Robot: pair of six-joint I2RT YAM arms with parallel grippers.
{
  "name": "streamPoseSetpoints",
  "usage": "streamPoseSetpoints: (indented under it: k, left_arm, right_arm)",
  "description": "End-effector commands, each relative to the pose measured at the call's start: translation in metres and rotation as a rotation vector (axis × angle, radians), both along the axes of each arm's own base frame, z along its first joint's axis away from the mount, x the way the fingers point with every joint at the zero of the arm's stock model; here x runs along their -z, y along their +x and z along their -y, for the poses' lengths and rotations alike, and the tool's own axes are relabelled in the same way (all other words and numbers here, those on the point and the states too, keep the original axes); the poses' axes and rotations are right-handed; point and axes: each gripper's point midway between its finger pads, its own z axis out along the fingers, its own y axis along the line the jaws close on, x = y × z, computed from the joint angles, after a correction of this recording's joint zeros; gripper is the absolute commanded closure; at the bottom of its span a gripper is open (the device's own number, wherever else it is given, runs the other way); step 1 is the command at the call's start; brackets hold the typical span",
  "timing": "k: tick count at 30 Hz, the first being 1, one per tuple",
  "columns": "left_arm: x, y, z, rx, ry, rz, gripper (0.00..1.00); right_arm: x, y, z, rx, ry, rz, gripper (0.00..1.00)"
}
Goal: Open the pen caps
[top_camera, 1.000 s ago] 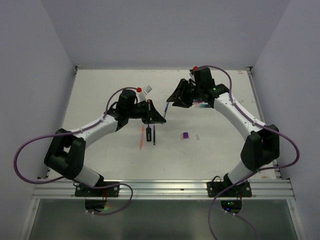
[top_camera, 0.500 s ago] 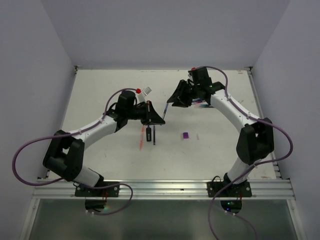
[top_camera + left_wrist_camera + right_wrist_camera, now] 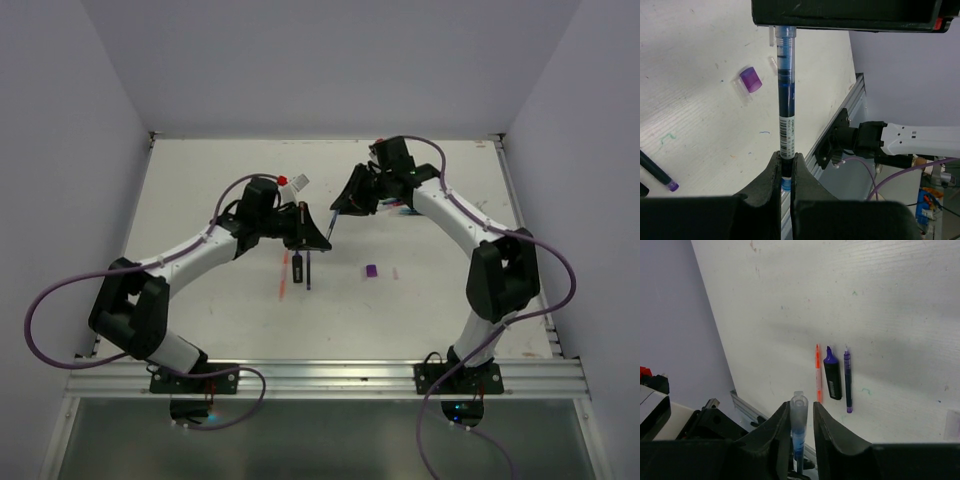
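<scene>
Blue pen aloft between left gripper and right gripper.
Top view: meeting above the table. Left wrist: clamped tight on barrel. Right wrist: jaws slightly parted around the clear cap.

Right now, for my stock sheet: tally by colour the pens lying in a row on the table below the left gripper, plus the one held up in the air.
Orange pen: 1
Black marker, purple tip: 1
Purple pen: 1
Blue pen, held up: 1
Total: 4
</scene>
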Motion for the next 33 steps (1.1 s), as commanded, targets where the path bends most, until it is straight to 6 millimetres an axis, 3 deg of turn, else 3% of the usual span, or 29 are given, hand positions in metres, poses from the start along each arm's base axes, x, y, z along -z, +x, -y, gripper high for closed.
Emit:
streamPoseSetpoints:
  k: [1,3,4,8,9,10,11,12,13,14,15,16,18,21,23,24,26,27,28,29,30,31,32,33]
  left_arm:
    - [-0.007,0.005,0.003,0.007,0.028,0.032,1.00]
    - [-0.009,0.005,0.004,0.017,0.026,0.037,1.00]
    - [-0.009,0.004,0.005,0.025,0.020,0.044,1.00]
    - [-0.030,-0.008,0.012,0.090,-0.119,0.092,1.00]
    - [-0.039,-0.019,0.012,0.131,-0.193,0.044,1.00]
    - [-0.040,-0.022,0.010,0.147,-0.254,0.072,1.00]
    - [-0.050,-0.034,0.007,0.204,-0.317,0.067,1.00]
    - [-0.055,-0.037,0.001,0.183,-0.372,-0.012,1.00]
    - [-0.080,-0.037,-0.003,0.213,-0.471,0.119,1.00]
    - [-0.071,-0.048,-0.012,0.215,-0.502,0.082,1.00]
    - [-0.081,-0.045,-0.022,0.173,-0.554,0.012,1.00]
    - [-0.091,-0.051,-0.030,0.196,-0.613,0.100,1.00]
    - [-0.095,-0.049,-0.038,0.167,-0.671,0.024,1.00]
    - [-0.101,-0.054,-0.042,0.177,-0.744,0.029,1.00]
    - [-0.100,-0.056,-0.042,0.185,-0.740,0.034,1.00]
    - [-0.096,-0.055,-0.041,0.185,-0.722,0.058,1.00]
    - [-0.088,-0.052,-0.039,0.174,-0.659,0.027,1.00]
    - [-0.085,-0.047,-0.036,0.191,-0.613,0.139,1.00]
    - [-0.063,-0.037,-0.033,0.143,-0.520,0.007,1.00]
    - [-0.063,-0.033,-0.033,0.126,-0.464,0.042,1.00]
    - [-0.069,-0.014,-0.030,0.152,-0.378,0.244,1.00]
    - [-0.040,-0.019,-0.035,0.118,-0.258,0.080,1.00]
    - [-0.031,-0.012,-0.037,0.086,-0.182,0.095,1.00]
    - [-0.015,-0.018,-0.042,0.097,-0.104,0.074,1.00]
  right_arm:
    - [-0.016,0.005,-0.012,-0.015,0.049,0.034,0.73]
    - [-0.013,0.005,-0.013,-0.019,0.047,0.025,0.88]
    - [-0.011,0.005,-0.014,-0.022,0.047,0.020,1.00]
    - [-0.016,-0.002,-0.023,-0.087,0.131,0.033,1.00]
    - [-0.036,0.004,-0.028,-0.104,0.208,0.111,1.00]
    - [-0.027,-0.001,-0.026,-0.108,0.243,0.096,1.00]
    - [-0.031,0.003,-0.023,-0.102,0.295,0.115,1.00]
    - [-0.062,0.005,-0.030,-0.147,0.445,0.197,1.00]
    - [-0.057,-0.001,-0.026,-0.147,0.488,0.187,1.00]
    - [-0.061,0.000,-0.022,-0.147,0.527,0.203,1.00]
    - [-0.075,-0.002,-0.023,-0.176,0.586,0.237,1.00]
    - [-0.073,-0.004,-0.023,-0.186,0.603,0.231,1.00]
    - [-0.087,-0.004,-0.024,-0.197,0.659,0.276,1.00]
    - [-0.078,-0.001,-0.022,-0.166,0.646,0.245,1.00]
    - [-0.079,0.008,-0.013,-0.088,0.574,0.281,1.00]
    - [-0.062,0.007,-0.007,-0.065,0.486,0.256,1.00]
    - [-0.062,0.021,0.004,-0.020,0.369,0.323,1.00]
    - [-0.053,0.017,0.011,0.009,0.301,0.277,1.00]
    - [-0.059,0.024,0.018,0.044,0.251,0.300,1.00]
    - [-0.055,0.032,0.030,0.095,0.166,0.328,1.00]
    - [-0.048,0.030,0.039,0.126,0.103,0.297,1.00]
    - [-0.057,0.036,0.046,0.158,0.063,0.320,1.00]
    - [-0.053,0.040,0.055,0.196,0.012,0.322,1.00]
    - [-0.056,0.041,0.060,0.217,-0.005,0.328,1.00]
